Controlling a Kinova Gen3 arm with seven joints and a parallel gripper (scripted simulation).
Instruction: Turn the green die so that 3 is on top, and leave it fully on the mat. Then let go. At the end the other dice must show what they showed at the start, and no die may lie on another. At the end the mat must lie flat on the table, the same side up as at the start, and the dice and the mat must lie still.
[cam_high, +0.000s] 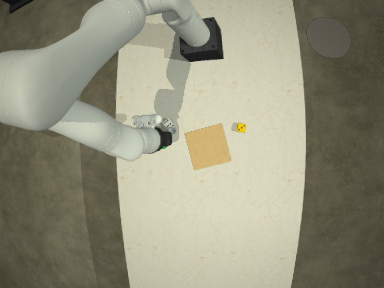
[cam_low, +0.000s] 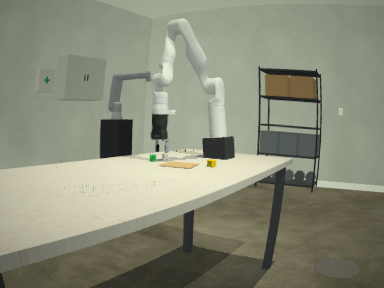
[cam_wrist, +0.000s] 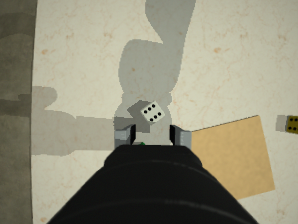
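Fingers released, empty, above table by white die; small green die (cam_low: 152, 157) off tan square mat (cam_high: 207, 146), at its 9 o'clock. Grasp, turn, placement left.

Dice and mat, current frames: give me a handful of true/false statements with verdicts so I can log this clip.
1. The green die lies on the mat. False: it sits on the bare table, left of the mat.
2. The end effector is open and holds nothing. True.
3. The white die shows six pips on top. True.
4. The yellow die is stacked on the white die. False: it lies alone on the far side of the mat.
5. No die rests on the mat. True.
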